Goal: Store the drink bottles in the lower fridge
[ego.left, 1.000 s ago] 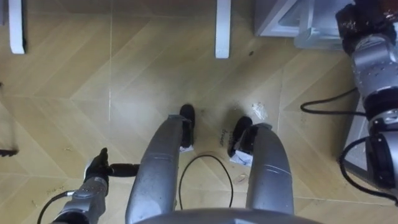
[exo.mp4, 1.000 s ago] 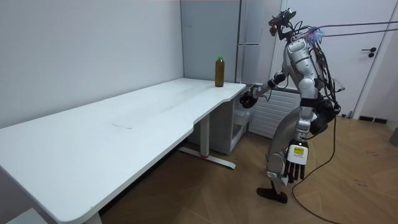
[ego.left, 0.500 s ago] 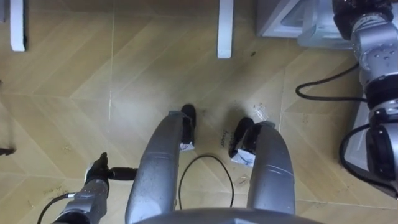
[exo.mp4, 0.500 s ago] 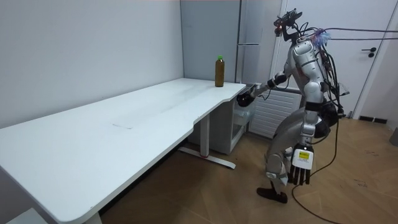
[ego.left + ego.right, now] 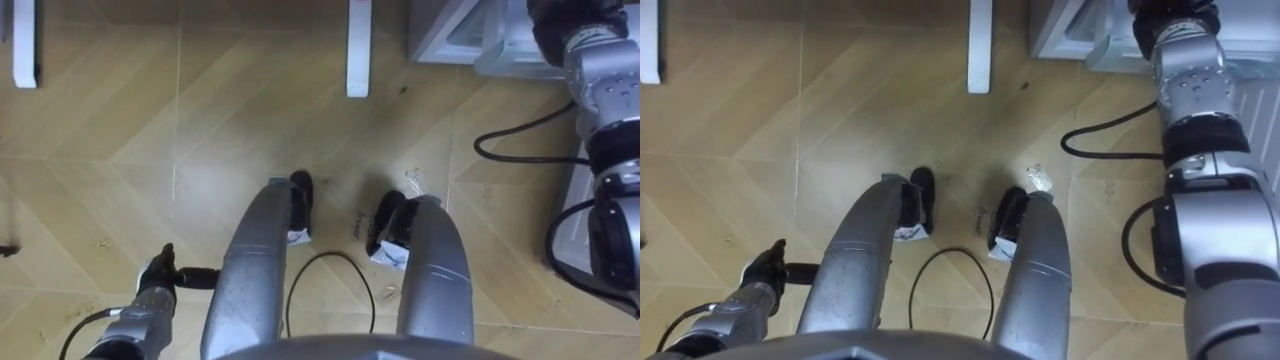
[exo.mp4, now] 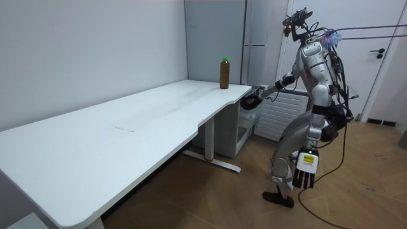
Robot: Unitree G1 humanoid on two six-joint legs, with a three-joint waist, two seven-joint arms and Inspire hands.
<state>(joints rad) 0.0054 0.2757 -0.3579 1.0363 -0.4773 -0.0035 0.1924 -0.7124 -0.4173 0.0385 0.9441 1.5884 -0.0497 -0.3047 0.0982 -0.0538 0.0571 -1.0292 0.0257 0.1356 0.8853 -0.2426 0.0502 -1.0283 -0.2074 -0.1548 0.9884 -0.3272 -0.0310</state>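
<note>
Amber bottle (image 6: 224,73) stands upright at the far corner of the surface (image 6: 127,121). The right hand (image 6: 252,101), nearer, sits just off that corner, lower; its grip cannot be told. Left hand (image 6: 306,170) hangs straight-fingered, empty.

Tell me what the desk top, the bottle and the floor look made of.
Desk top: white board, likely laminate, matte and evenly flat. Bottle: probably clear plastic, since its brown fill shows through. Floor: wood or wood-look laminate, with grained planks in a chevron pattern and a slight sheen.
</note>
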